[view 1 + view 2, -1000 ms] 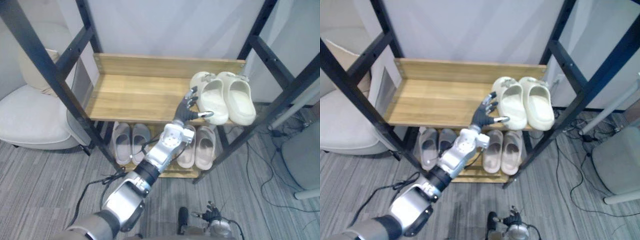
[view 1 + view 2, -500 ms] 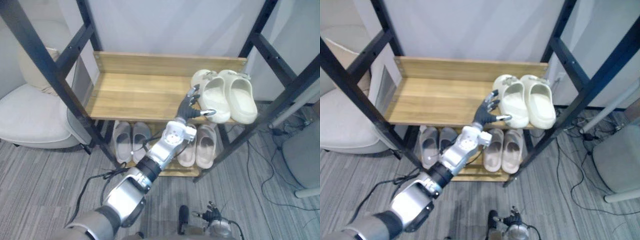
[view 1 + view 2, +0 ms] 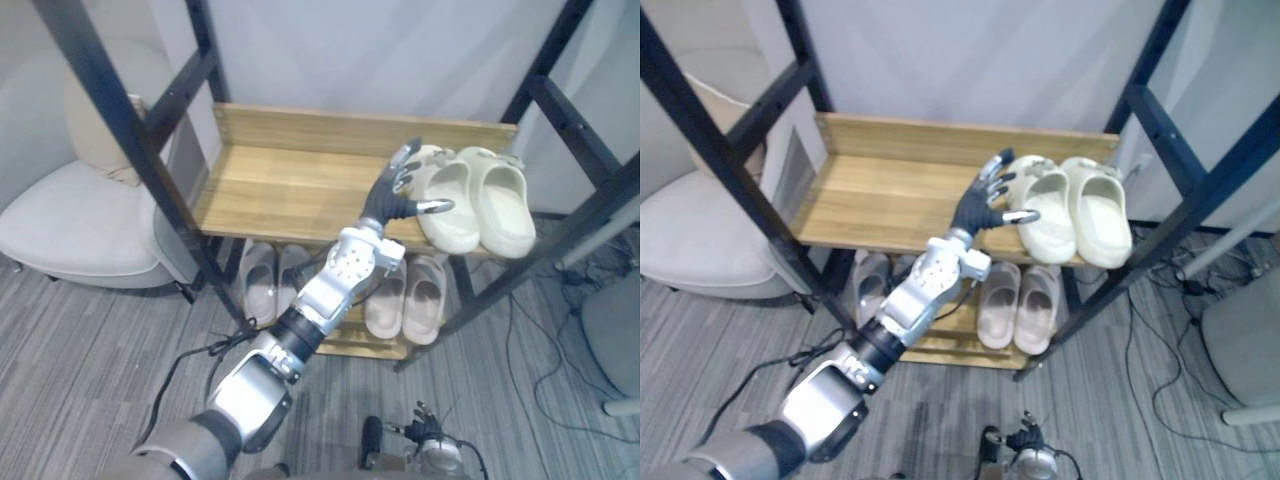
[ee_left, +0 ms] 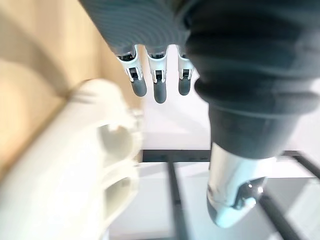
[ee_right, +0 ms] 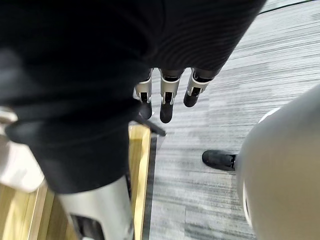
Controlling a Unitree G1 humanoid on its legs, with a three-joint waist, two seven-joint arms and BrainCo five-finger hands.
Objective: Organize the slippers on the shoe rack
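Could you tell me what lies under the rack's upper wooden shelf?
A grey pair of slippers and a beige pair on the lower shelf; the upper shelf covers their far ends and anything behind.

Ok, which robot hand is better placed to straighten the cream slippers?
Left. The left robot hand is open over the upper shelf, beside the cream slippers; the right robot hand hangs low near the floor.

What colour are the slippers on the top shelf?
The slippers are cream-white, clearest in the left eye view.
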